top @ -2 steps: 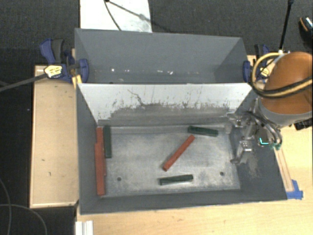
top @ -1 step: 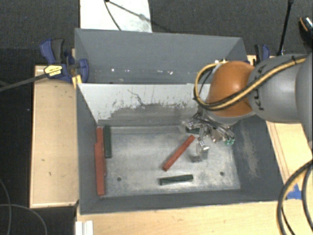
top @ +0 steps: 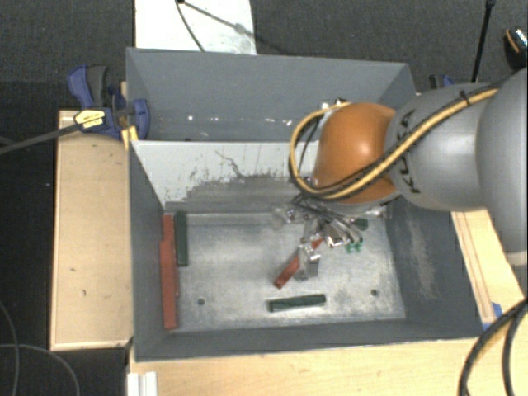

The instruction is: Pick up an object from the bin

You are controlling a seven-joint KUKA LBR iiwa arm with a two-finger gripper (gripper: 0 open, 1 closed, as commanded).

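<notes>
Approach step, I judge: the jaws hang low mid-bin (top: 247, 97) at the far end of a small red block (top: 287, 274), their opening impossible to tell, so next they must straddle it and close.

Robotics laboratory test cell. A grey metal bin (top: 264, 89) stands amid dark carpeted floor (top: 49, 23); an industrial arm (top: 470, 155) with an orange wrist cover (top: 351, 151) and looped cables (top: 292, 159) enters from 3 o'clock. A loose black cord (top: 41, 136) trails across the floor at 9 o'clock.
</notes>
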